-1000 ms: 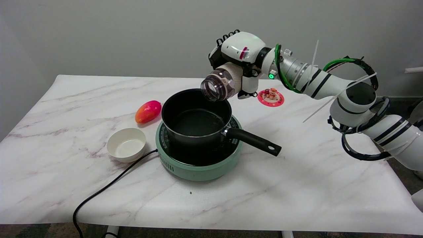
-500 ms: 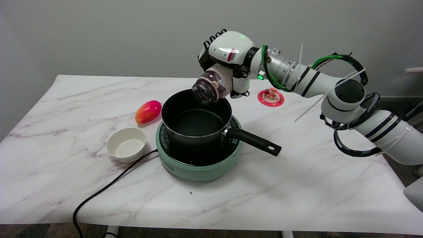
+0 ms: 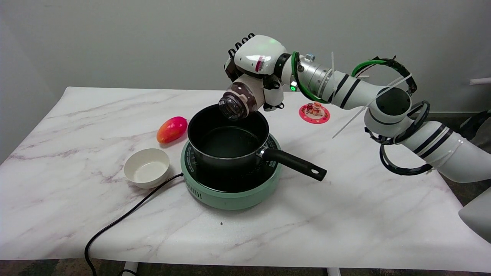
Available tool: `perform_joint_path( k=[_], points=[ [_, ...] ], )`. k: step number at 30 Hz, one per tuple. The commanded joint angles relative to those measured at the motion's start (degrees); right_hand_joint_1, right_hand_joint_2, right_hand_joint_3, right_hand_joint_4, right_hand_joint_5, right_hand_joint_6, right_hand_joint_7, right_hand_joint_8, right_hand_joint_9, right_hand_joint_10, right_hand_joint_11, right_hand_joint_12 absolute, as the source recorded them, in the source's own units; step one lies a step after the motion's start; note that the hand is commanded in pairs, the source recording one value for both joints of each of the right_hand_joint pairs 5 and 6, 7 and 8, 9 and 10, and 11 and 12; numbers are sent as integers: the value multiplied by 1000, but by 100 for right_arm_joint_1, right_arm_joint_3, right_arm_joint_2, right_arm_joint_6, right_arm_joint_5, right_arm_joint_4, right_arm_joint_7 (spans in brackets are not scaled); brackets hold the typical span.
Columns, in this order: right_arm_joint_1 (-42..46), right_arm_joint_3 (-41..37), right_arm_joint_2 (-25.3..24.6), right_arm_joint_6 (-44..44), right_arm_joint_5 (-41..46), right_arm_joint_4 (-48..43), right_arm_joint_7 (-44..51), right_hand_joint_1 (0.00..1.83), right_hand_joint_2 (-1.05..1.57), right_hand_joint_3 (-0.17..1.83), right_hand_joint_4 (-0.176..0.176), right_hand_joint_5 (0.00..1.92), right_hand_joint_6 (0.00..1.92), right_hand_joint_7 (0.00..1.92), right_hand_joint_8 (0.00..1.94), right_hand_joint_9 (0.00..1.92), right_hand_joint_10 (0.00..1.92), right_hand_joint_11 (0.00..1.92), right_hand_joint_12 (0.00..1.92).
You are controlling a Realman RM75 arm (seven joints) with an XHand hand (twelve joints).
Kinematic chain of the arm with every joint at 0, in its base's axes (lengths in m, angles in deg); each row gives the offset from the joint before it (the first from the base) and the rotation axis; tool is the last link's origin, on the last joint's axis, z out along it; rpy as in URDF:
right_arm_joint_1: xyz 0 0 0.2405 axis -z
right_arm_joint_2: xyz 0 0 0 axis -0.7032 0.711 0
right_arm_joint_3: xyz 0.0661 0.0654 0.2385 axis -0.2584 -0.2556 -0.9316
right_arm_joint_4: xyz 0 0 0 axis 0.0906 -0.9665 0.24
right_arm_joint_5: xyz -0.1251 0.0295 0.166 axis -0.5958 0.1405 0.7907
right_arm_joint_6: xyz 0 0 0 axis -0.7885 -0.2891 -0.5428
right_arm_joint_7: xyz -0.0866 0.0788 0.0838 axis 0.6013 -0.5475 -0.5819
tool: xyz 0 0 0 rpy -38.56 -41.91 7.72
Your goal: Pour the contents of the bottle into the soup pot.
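Note:
My right hand (image 3: 257, 65) grips a clear bottle (image 3: 239, 100) with a pale label and dark contents. The bottle is tipped steeply, its open mouth pointing down and toward the camera, just above the far rim of the black soup pot (image 3: 228, 140). The pot stands on a mint-green hotplate (image 3: 230, 184), its long black handle (image 3: 295, 164) pointing to the right. Small specks show on the pot's dark bottom. The fingers curl over the far side of the bottle and are mostly hidden.
A red-and-orange mango (image 3: 172, 129) lies left of the pot. A white bowl (image 3: 147, 168) sits at the front left of the hotplate. The hotplate's black cord (image 3: 119, 220) runs off the front edge. A pink disc with small figures (image 3: 314, 112) lies behind right.
The hand has carried the bottle left, from beside the pot's right rim to over its far rim, and tipped the mouth further down.

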Motion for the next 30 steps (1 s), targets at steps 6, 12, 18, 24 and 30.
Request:
perform_joint_path(
  k=[6, 12, 18, 24, 30],
  points=[
    [-296, 217, -88, 133, -1014, 317, 25, 1590, 141, 1417, 0, 1434, 1434, 1473, 1473, 1292, 1292, 1032, 1032],
    [-280, 161, -31, 169, -1167, 280, 25, 1578, 166, 1387, 0, 1446, 1446, 1477, 1477, 1293, 1293, 1042, 1042],
    [-164, 99, 25, 289, -1307, 141, 25, 1566, 205, 1347, 0, 1468, 1468, 1485, 1485, 1296, 1296, 1054, 1054],
    [50, -45, 80, 305, -1515, -121, 25, 1561, 229, 1321, 0, 1488, 1488, 1488, 1488, 1298, 1298, 1058, 1058],
    [400, -179, 184, 441, -1885, -498, 25, 1558, 246, 1300, 0, 1498, 1498, 1493, 1493, 1300, 1300, 1061, 1061]
  ],
)
